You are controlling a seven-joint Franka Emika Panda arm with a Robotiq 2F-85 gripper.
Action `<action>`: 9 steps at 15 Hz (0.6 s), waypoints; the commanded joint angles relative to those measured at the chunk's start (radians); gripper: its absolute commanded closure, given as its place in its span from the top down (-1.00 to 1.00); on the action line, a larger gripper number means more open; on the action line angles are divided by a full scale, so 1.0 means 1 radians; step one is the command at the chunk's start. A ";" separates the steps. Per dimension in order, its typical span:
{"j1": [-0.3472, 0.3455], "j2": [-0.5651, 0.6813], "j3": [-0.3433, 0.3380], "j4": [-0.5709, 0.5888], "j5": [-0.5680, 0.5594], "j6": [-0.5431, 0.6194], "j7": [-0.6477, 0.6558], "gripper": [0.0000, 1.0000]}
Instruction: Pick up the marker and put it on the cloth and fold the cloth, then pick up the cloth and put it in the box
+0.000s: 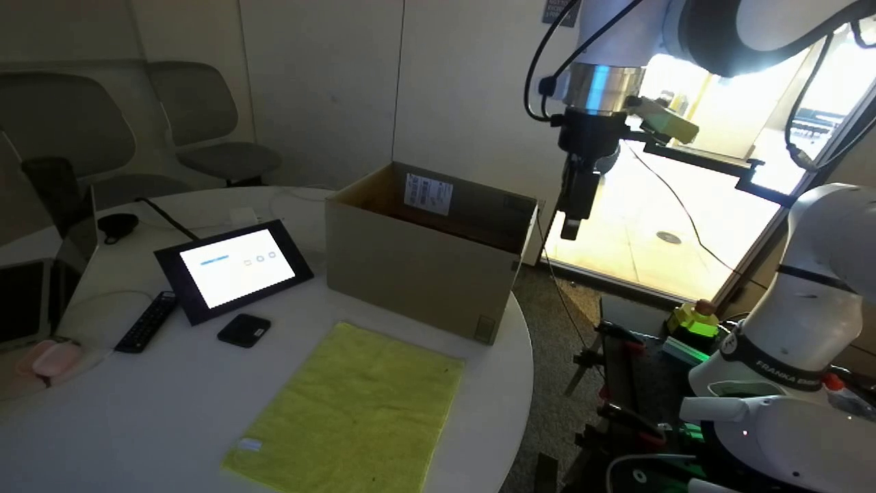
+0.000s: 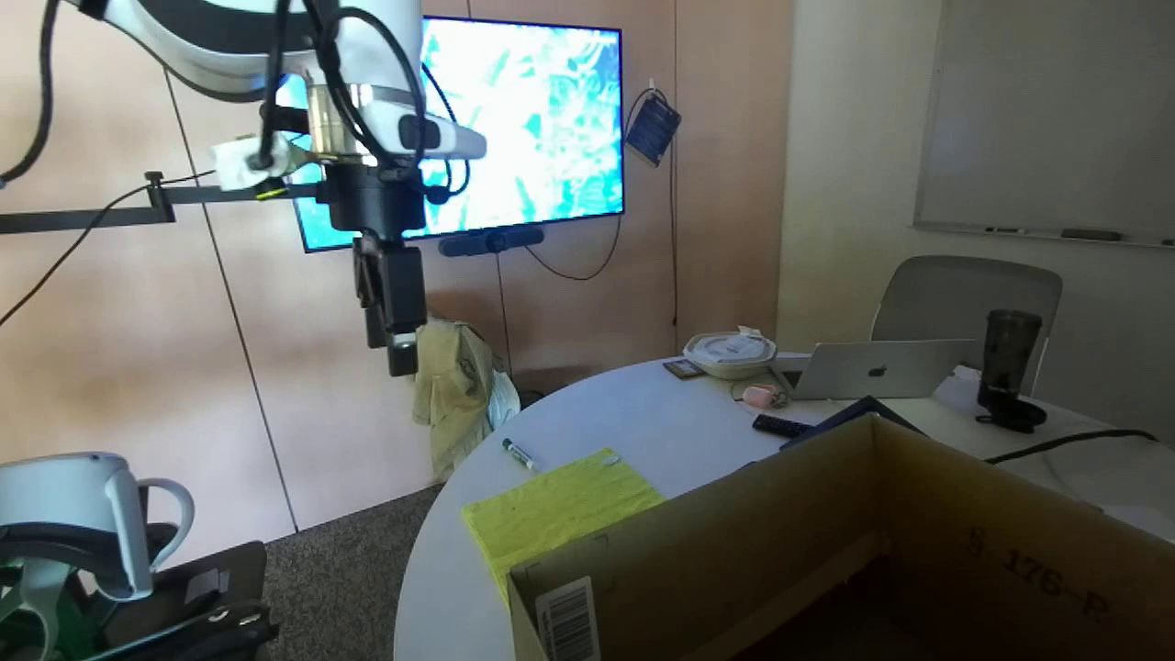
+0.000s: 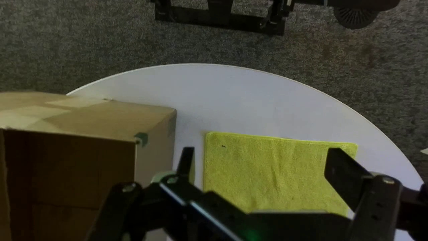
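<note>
Fingers (image 3: pixel 345 178) spread wide and gripping nothing hang in mid-air, right of centre in an exterior view, where a brown cardboard box (image 1: pixel 410 274) stands open mid-frame and the yellow-green cloth (image 1: pixel 369 404) lies flat at bottom centre — both on a white surface (image 1: pixel 137 424). Below and left of centre in an exterior view, the marker (image 2: pixel 519 454) lies on that surface, close beside the cloth's edge.

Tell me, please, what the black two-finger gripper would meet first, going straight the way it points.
Probably the round white tabletop below, between its curved edge and the rectangular yellow-green cloth; depth leaves that uncertain.
</note>
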 commanded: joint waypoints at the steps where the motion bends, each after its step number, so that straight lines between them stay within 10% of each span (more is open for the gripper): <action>1: 0.038 0.227 0.059 0.181 -0.051 0.046 0.053 1.00; 9: 0.151 0.674 0.096 0.598 -0.110 0.010 0.057 1.00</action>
